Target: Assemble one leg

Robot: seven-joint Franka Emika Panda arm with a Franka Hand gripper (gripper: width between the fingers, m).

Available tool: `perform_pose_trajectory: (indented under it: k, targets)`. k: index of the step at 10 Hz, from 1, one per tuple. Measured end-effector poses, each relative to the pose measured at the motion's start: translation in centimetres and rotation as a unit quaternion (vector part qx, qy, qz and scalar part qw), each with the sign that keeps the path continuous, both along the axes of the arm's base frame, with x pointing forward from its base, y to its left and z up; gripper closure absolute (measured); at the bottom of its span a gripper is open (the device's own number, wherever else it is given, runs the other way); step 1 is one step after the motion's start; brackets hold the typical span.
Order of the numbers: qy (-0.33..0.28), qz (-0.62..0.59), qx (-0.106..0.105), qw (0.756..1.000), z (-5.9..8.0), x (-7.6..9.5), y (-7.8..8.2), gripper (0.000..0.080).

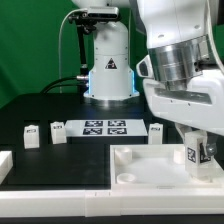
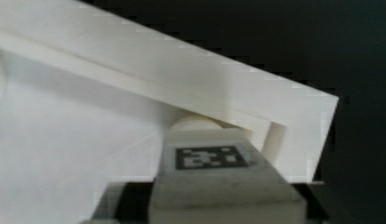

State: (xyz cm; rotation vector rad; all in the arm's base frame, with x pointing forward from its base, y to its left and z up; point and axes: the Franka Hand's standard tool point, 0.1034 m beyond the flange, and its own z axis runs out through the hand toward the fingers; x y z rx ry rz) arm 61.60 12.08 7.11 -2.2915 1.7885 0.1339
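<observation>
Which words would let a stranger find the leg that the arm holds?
Find the big white tabletop on the black table, nearest the exterior camera. Above its corner on the exterior view's right, the end effector grips the leg, a small white peg with a black-and-white tag. Three similar pegs stand loose farther back; only this one is held.

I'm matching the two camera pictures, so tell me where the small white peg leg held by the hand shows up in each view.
Exterior view: the small white plastic cuboid leg sits low at the exterior view's right, held in the hand at the large flat white square tabletop.
Wrist view: the leg is close to the camera, tag facing it, by the tabletop's edge.
Shared landmark: the tabletop.
</observation>
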Motion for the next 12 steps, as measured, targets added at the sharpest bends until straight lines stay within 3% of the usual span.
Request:
perform_pose_trajectory:
  k: [4, 5, 6, 8, 10, 12]
  targets:
    - [-0.002, 0.005, 0.003, 1.0, -0.03, -0.01, 0.16, 0.0474]
    - [-0.004, 0.017, 0.002, 1.0, -0.04, -0.04, 0.25, 0.0249]
    - [-0.016, 0.064, -0.001, 0.998, -0.04, -0.02, 0.17, 0.018]
    - [-0.049, 0.201, -0.013, 0.978, -0.02, -0.01, 0.17, 0.0159]
    - [-0.086, 0.369, -0.032, 0.925, -0.08, -0.09, 0.19, 0.0151]
    - [-0.104, 0.458, -0.04, 0.882, -0.3, -0.25, 0.2, 0.0151]
